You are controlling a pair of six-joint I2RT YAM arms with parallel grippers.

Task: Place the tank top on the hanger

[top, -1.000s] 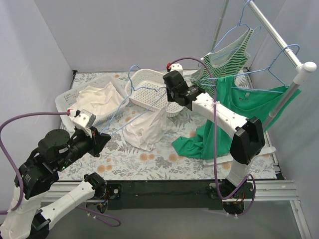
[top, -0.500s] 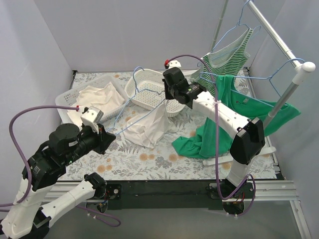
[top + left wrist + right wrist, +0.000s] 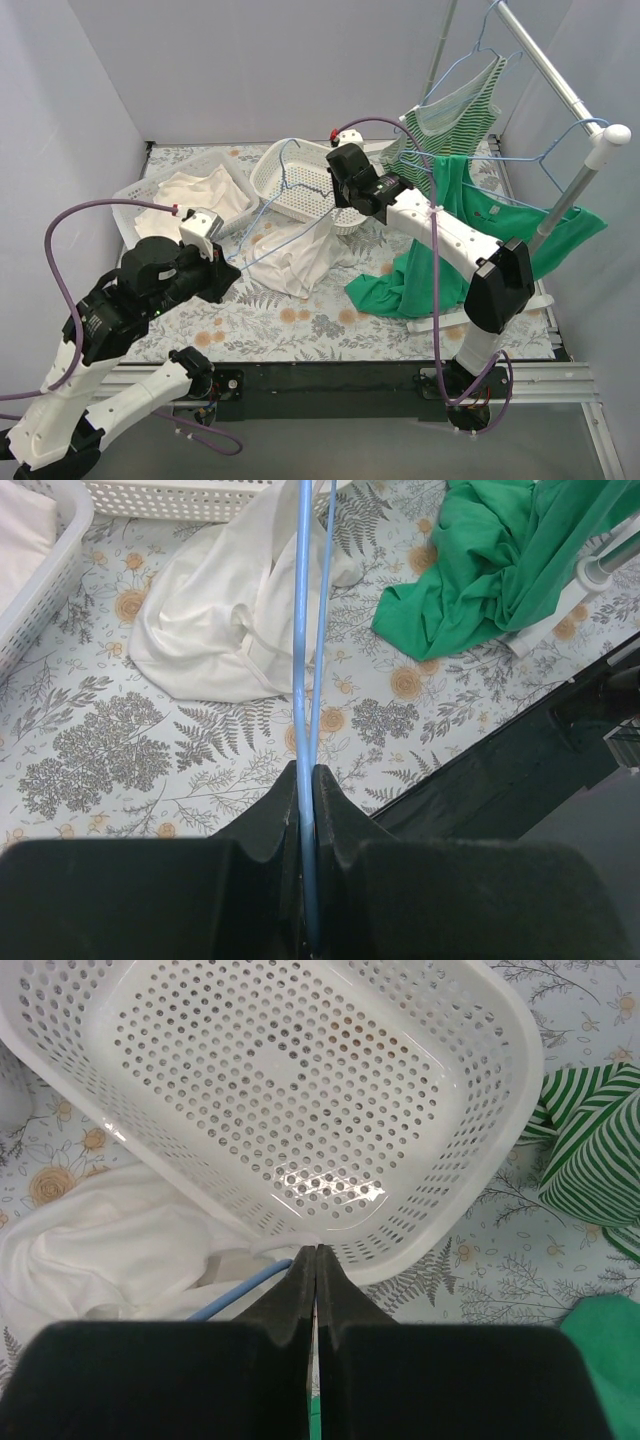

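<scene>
The left gripper clamps the thin hanger wire; the right gripper pinches the tank top near its upper edge. The cloth looks light and limp, so it is probably best held at a strap.

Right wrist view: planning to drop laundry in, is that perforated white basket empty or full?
Empty: the perforated basket shows its whole bare bottom, nothing lying inside.

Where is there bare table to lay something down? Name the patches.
Bare floral table runs along the near edge, in front of the tank top and left of the solid green top. Crowded: the back with white baskets, the right with the striped top.
</scene>
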